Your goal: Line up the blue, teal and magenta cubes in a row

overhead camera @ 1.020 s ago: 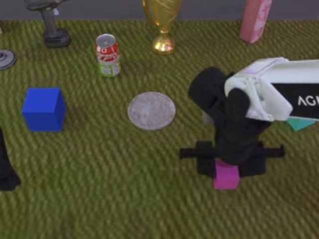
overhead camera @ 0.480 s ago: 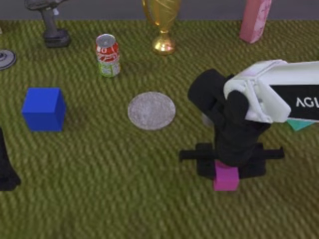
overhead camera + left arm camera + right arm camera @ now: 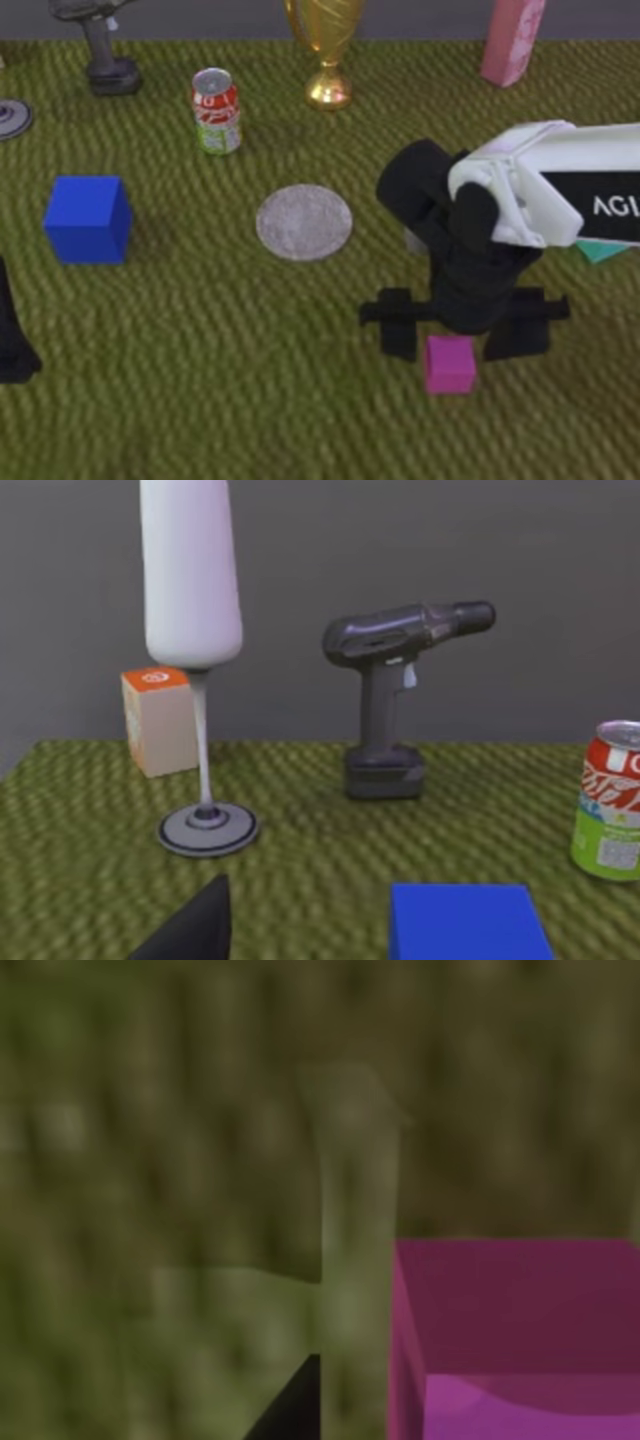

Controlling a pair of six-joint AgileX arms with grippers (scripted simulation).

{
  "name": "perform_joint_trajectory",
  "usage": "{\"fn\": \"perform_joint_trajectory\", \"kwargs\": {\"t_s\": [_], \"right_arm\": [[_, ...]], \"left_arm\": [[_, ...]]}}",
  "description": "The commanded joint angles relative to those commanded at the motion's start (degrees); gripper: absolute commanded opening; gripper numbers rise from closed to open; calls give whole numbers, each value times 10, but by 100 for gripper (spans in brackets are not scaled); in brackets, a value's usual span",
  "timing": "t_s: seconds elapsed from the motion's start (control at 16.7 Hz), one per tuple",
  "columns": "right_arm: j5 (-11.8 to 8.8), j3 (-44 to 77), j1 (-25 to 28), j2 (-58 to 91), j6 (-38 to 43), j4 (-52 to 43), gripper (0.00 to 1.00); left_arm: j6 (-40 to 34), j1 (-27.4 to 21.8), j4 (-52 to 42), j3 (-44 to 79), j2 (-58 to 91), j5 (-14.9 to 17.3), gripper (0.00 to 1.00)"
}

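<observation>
My right gripper [image 3: 456, 335] hangs over the right half of the table [image 3: 220, 400], its two black fingers [image 3: 398, 335] spread wide, one on each side of the magenta cube [image 3: 449, 364]. The cube sits on the green cloth between and just in front of them, touching neither as far as I can see from above, so the tool has hold of nothing. In the right wrist view the magenta cube [image 3: 515, 1335] fills the lower corner, with the cloth beside it and a dark fingertip [image 3: 290, 1410] at the edge.

The blue cube [image 3: 87, 219] rests well apart at the table's left side. Only a teal corner [image 3: 600, 249] of the teal cube shows, under my right arm's white link. A silver disc [image 3: 304, 222] lies between blue and magenta.

My left arm [image 3: 12, 335] stays at the left edge; I cannot tell whether its gripper is open. Its wrist view shows the blue cube [image 3: 468, 923], a soda can [image 3: 610, 800], a drill [image 3: 395, 695], a tall white glass [image 3: 195, 610] and an orange box [image 3: 160, 720]
</observation>
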Motion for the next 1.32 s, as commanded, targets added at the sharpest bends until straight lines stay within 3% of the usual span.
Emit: {"fn": "perform_joint_trajectory", "kwargs": {"t_s": [0.6, 1.02, 1.32], "right_arm": [[0, 2, 0, -1, 0, -2, 100], [0, 81, 6, -47, 1, -133, 100], [0, 91, 3, -55, 1, -147, 100]], "left_arm": [[0, 0, 0, 0, 0, 0, 100], [0, 0, 0, 0, 0, 0, 100], [0, 0, 0, 0, 0, 0, 100]]}}
